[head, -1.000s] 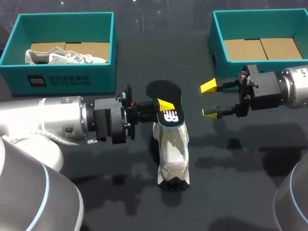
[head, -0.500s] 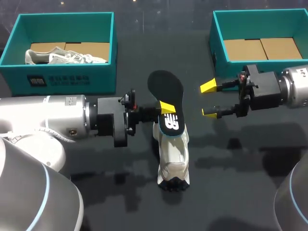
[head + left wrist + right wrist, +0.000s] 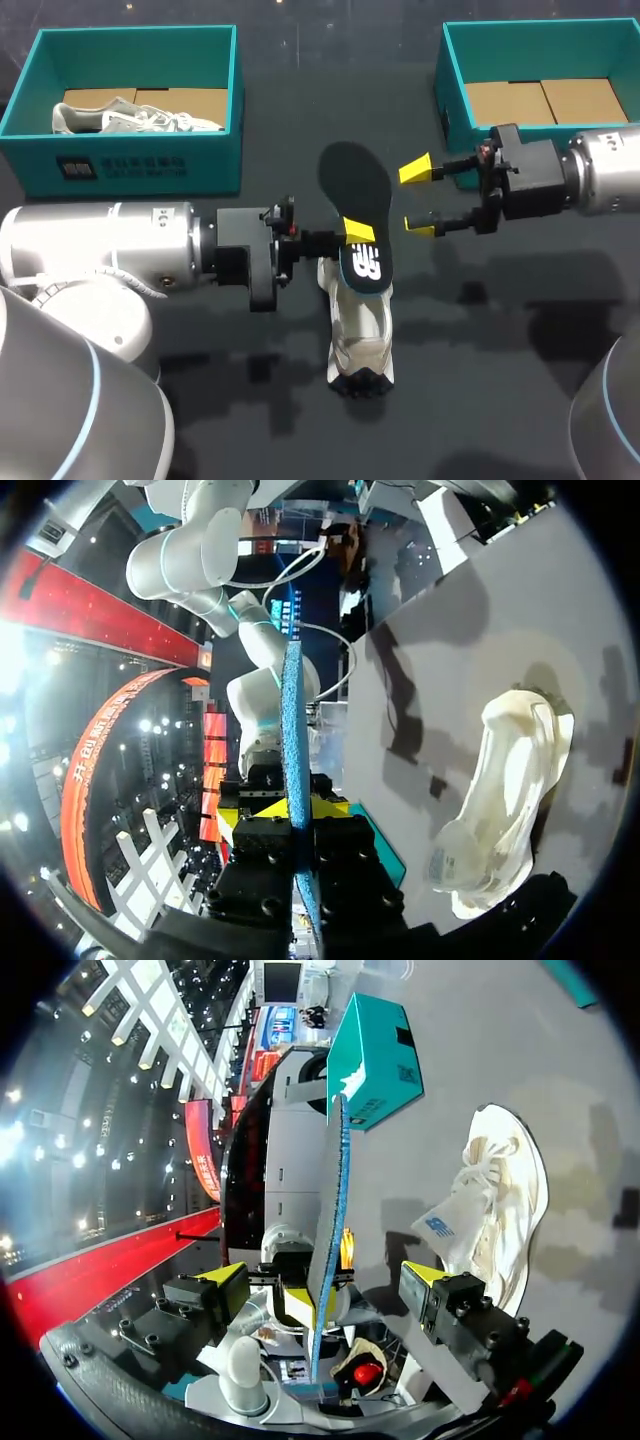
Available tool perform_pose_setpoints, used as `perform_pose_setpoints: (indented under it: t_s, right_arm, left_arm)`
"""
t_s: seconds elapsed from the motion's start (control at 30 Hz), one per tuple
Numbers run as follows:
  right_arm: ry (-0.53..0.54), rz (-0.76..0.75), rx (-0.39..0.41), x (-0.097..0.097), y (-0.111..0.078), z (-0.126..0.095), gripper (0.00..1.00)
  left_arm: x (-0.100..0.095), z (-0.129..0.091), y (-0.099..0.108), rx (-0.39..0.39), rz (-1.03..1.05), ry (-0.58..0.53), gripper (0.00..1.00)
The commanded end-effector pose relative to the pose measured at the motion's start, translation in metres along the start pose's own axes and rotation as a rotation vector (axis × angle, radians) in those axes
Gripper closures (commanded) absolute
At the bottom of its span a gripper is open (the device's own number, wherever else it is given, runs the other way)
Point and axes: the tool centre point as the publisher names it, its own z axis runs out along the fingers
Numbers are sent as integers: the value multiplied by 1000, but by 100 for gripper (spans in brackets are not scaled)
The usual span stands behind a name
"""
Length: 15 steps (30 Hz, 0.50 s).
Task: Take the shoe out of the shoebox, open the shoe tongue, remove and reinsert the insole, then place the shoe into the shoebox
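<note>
A dark insole with a teal rim is held up over the table, my left gripper shut on its heel end. In the left wrist view the insole shows edge-on between the yellow tips of my left gripper. The pale shoe stands on the table just under and in front of it, heel towards the near edge. My right gripper is open just right of the insole, not touching it. Seen from the right wrist, the insole stands ahead between the spread fingers of that gripper.
A teal shoebox at the back left holds another pale shoe. A second teal shoebox at the back right shows only its cardboard floor. The dark tabletop is bare on both sides of the shoe.
My left gripper has carried the insole a little to the right and turned it flatter. My right gripper has moved left, closer to the insole, staying open.
</note>
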Motion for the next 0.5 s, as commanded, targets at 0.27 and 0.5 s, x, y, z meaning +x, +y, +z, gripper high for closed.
perform_pose_setpoints:
  t_s: [0.27, 0.5]
  right_arm:
    - [7, -15, 6, -8, 9, 19, 0]
    - [-8, -3, 9, -8, 11, 24, 0]
  left_arm:
    - [2, 13, 8, 38, -22, 32, 100]
    - [4, 18, 9, 27, -15, 29, 100]
